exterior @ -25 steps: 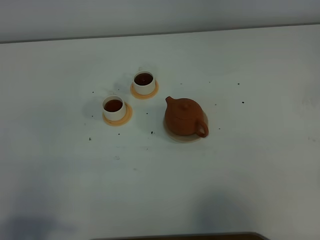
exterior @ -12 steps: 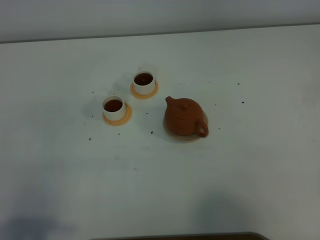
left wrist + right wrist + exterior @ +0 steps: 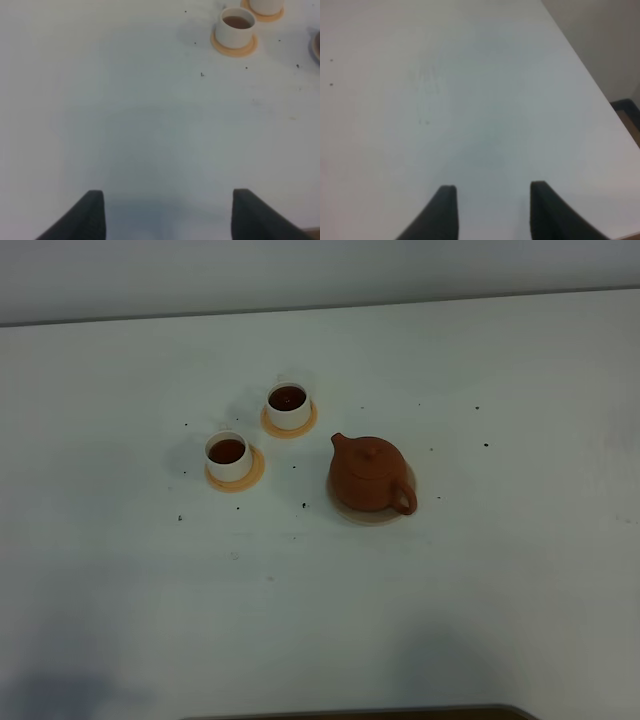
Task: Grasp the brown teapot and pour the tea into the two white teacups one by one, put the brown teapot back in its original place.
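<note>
The brown teapot [image 3: 369, 476] stands upright on its pale beige saucer [image 3: 352, 513] right of centre in the high view, spout to the upper left. Two white teacups hold dark tea, each on an orange coaster: one [image 3: 288, 405] farther back, one [image 3: 228, 456] nearer left. The nearer cup [image 3: 236, 27] and the base of the other [image 3: 266, 6] show in the left wrist view. My left gripper [image 3: 167, 212] is open and empty over bare table, well short of the cups. My right gripper [image 3: 492, 212] is open and empty over bare table. Neither gripper shows in the high view.
The white table [image 3: 500, 580] carries small dark specks around the cups and teapot. Its right edge [image 3: 590, 75] shows in the right wrist view, with floor beyond. A dark edge [image 3: 350, 712] runs along the bottom of the high view.
</note>
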{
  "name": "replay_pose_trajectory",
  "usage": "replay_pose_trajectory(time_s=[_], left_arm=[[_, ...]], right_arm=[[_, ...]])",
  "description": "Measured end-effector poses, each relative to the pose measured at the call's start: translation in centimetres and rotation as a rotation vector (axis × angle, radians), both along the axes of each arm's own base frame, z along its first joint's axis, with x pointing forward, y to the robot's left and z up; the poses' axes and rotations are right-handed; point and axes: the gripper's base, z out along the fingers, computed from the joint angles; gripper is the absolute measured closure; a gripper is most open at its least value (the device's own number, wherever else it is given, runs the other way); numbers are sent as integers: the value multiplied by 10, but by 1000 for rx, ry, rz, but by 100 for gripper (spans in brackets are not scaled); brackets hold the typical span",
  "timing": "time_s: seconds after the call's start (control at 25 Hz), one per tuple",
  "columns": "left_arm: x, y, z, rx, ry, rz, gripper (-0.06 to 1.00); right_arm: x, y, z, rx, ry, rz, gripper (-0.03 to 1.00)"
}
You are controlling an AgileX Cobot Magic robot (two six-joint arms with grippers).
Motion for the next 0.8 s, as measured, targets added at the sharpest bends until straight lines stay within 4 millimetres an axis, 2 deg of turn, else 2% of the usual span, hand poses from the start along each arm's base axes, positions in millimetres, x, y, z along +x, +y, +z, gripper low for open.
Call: replay_pose_trajectory(time_s=[0.8], left_arm=[[0, 0, 0, 0, 0, 0, 37]], right_arm=[[0, 0, 0, -7, 0, 4, 60]])
